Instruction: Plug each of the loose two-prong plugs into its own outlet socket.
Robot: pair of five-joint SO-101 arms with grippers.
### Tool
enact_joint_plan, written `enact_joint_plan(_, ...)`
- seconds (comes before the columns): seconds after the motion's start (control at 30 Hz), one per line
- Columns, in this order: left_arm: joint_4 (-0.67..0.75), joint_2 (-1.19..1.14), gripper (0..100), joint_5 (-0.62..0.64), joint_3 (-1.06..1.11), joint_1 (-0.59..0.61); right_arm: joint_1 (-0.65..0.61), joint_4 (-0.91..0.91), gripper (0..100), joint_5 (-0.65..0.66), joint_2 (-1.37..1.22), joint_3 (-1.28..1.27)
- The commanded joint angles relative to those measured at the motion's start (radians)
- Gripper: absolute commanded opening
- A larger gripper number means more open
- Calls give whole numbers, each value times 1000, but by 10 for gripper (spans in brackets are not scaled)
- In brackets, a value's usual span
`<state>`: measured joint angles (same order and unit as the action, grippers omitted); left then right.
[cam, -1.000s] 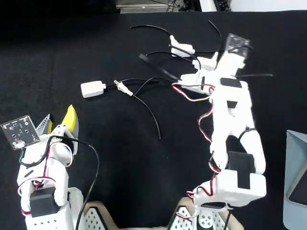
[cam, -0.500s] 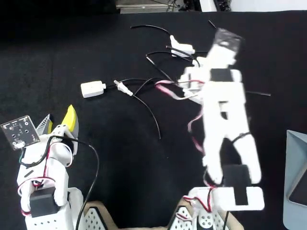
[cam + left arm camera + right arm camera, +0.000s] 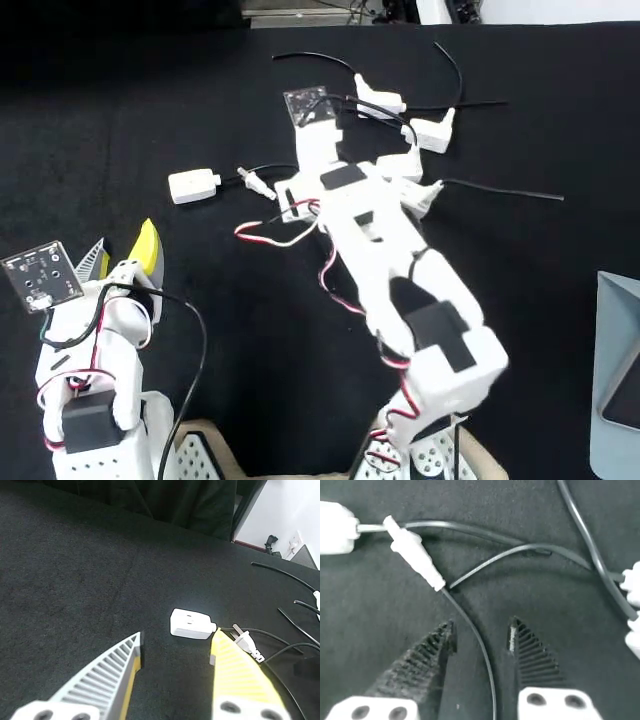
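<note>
Near the left-centre of the black table [image 3: 120, 100] lies the white outlet socket [image 3: 193, 186], and just beside its cable end lies the loose two-prong plug [image 3: 258, 183]. Its prongs point across the socket's cable and its long axis runs well askew to the socket's. The prongs are away from the socket face, and they are clearly not seated. The plug's black cable [image 3: 487, 670] runs back from its tail and passes between the spread fingers of the right gripper [image 3: 480, 630], which holds nothing; from that gripper the plug lies close ahead, with the socket just beyond it. The left gripper [image 3: 175, 647] also stands apart and empty, farther off, with the socket ahead of its fingertips. By my judgement the right arm is the nearer to the plug — the left is better placed for the socket — so the coming move likely turns on closing across the plug's body and picking it up.
</note>
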<state>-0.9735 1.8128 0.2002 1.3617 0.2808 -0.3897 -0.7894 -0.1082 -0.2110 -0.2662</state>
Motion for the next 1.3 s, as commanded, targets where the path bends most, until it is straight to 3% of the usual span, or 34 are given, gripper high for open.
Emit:
enact_joint_plan(0.0,2,5,227,5,-28,12,43,23,117,15,-76,136)
enact_joint_plan(0.13,2,5,227,5,-28,12,84,23,18,18,-173,199)
enact_joint_plan(0.33,2,6,227,5,-28,12,52,15,13,109,-277,206)
enact_joint_plan(0.6,2,6,227,5,-30,12,-150,-221,12,127,-248,219)
enact_joint_plan(0.77,-2,6,227,5,-30,12,-298,-273,12,126,-153,217)
enact_joint_plan(1.0,0,6,227,12,-38,84,-279,-216,17,120,-16,220)
enact_joint_plan(1.17,-2,8,227,14,-41,101,-272,-170,143,52,-12,186)
enact_joint_plan(1.27,3,8,229,72,-45,171,-324,-152,193,35,-10,150)
